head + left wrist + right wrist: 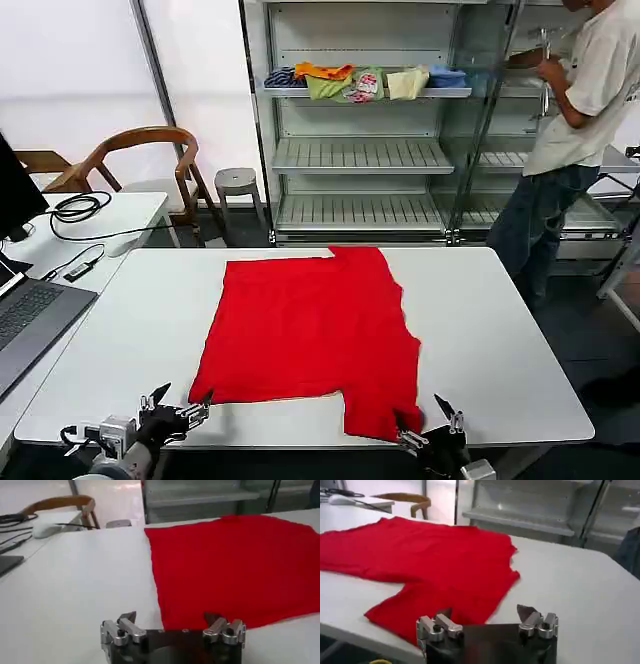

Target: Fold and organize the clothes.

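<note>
Left gripper: metal two-fingered left gripper (181, 399) with fingers spread wide and nothing between them, low over the table's near edge, just off the shirt's near left corner; in the left wrist view (171, 622) the red hem lies just ahead of its open fingertips.
Right gripper: matching right gripper (430, 420), fingers likewise parted and empty, at the shirt's near right sleeve; in the right wrist view (486, 616) the sleeve end lies just ahead of it.
Shirt: bright red cotton T-shirt (309, 331), spread flat, plain side up, sleeves pointing near and far on its right side.
Table: white rectangular table (500, 330) under the shirt.
Beyond the shirt: metal shelf rack (360, 150) holding folded garments (365, 80).
</note>
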You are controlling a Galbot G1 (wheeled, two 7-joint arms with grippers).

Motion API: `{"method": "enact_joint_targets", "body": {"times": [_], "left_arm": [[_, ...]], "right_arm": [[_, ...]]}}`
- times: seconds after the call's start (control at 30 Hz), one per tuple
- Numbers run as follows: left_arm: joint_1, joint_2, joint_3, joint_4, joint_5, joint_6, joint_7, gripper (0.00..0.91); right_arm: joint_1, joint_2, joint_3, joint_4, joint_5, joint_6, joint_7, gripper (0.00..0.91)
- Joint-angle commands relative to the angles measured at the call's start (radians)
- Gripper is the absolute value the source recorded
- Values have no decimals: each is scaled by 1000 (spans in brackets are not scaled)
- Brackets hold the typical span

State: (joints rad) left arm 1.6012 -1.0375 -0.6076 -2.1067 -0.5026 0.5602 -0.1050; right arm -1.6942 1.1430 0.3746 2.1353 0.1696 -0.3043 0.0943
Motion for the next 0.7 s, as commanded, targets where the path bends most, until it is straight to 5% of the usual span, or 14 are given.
{"method": "enact_joint_targets", "body": {"times": [0.03,0.2,0.27,0.3,0.33,0.37,0.7], "left_arm": [[-22,0,5,46,-22,11,-4,907],[-26,1,10,56,-20,11,-7,907],[-27,-1,10,58,-19,11,-12,373],[-28,-2,11,58,-17,11,-15,20],[-27,-2,12,58,-14,11,-17,20],[-27,-2,12,58,-13,11,-15,20],[-30,-19,36,74,-20,-12,-12,20]], "right_arm": [[-7,-1,-2,-3,-2,-4,0,907],[-5,-2,-8,-10,1,-5,-1,907],[-9,-2,-10,-9,7,-9,-2,826],[-13,-3,-12,-8,10,-10,-1,282],[-17,-4,-13,-6,10,-14,-2,71],[-22,-6,-14,-3,11,-17,-4,0],[-18,-7,-26,-21,41,-21,-2,0]]}}
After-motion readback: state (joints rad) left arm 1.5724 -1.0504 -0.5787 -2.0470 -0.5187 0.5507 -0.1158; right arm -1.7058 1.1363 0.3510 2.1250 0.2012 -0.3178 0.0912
